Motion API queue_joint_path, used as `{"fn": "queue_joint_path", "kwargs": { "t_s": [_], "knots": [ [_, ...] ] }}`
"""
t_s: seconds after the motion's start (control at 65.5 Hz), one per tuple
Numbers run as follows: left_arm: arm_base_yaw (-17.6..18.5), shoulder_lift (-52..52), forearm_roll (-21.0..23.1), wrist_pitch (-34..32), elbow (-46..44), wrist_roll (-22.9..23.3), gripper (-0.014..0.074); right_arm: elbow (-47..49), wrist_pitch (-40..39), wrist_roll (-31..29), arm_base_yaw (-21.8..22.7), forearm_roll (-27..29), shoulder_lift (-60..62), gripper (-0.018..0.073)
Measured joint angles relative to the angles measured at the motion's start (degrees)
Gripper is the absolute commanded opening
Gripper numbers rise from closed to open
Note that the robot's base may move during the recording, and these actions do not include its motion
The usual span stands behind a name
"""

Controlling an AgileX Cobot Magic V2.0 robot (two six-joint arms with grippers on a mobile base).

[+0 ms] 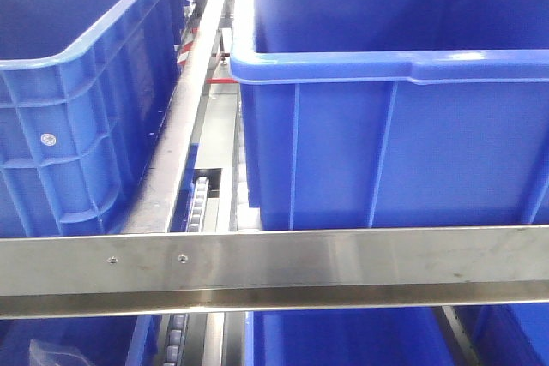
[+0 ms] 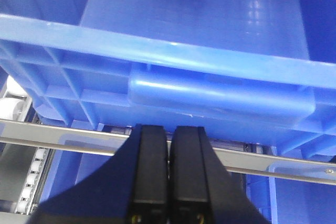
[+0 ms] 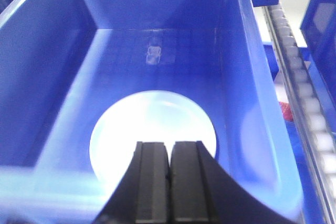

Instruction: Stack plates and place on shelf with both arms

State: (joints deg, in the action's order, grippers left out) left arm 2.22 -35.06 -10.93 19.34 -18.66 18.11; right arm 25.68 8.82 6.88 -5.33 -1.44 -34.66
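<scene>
In the right wrist view a round pale plate (image 3: 152,124), washed out bright, lies flat on the floor of a deep blue bin (image 3: 247,93). My right gripper (image 3: 169,148) is shut and empty, above the bin's near rim and over the plate's near edge. Only one plate shape shows; I cannot tell whether it is a stack. In the left wrist view my left gripper (image 2: 169,132) is shut and empty, close in front of the ribbed rim of a blue bin (image 2: 173,61), over a steel rail (image 2: 63,137). No plate and no arm shows in the front view.
The front view shows two big blue bins (image 1: 386,83) (image 1: 77,83) on a roller shelf behind a steel crossbar (image 1: 274,267), with more blue bins below. Roller tracks run along the bins (image 3: 307,98) (image 2: 31,182). A small clear scrap (image 3: 153,53) lies at the bin's far floor.
</scene>
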Motion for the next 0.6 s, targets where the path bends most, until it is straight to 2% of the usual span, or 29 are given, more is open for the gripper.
{"fn": "queue_joint_path", "kwargs": {
  "t_s": [0.595],
  "knots": [
    [0.0,0.0,0.0,0.0,0.0,0.0,0.0085,-2.1,0.4,0.0,0.0,0.0,3.2,0.0032]
  ]
}}
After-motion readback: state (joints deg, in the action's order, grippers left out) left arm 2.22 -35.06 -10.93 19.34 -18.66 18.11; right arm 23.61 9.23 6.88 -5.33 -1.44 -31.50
